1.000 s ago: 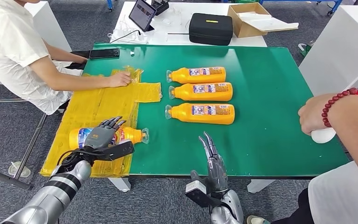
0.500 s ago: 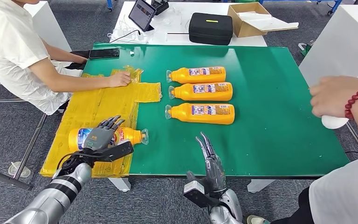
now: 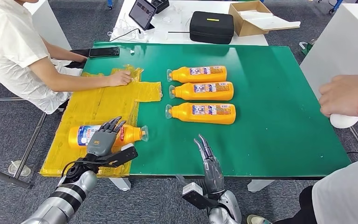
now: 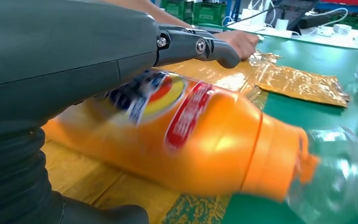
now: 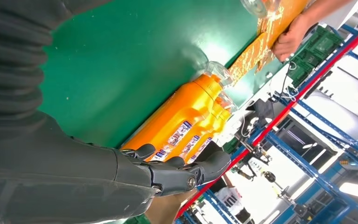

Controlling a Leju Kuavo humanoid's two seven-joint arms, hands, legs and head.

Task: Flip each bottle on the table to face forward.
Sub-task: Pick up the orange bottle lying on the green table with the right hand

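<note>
Bottle lies on its side on the yellow sheet at the near left of the green table, clear cap pointing right, and the left hand rests across its label, fingers draped over it. Three more orange bottles lie in a row mid-table. Right hand hovers at the near edge, fingers apart, holding nothing.

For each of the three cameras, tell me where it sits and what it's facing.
Head view: high on the body, looking down at the green table; both arms show, left hand on the near bottle, right hand free.
Left wrist view: behind the left hand, facing the same near bottle.
Right wrist view: behind the right hand, facing the three bottles, shared with the head view.
</note>
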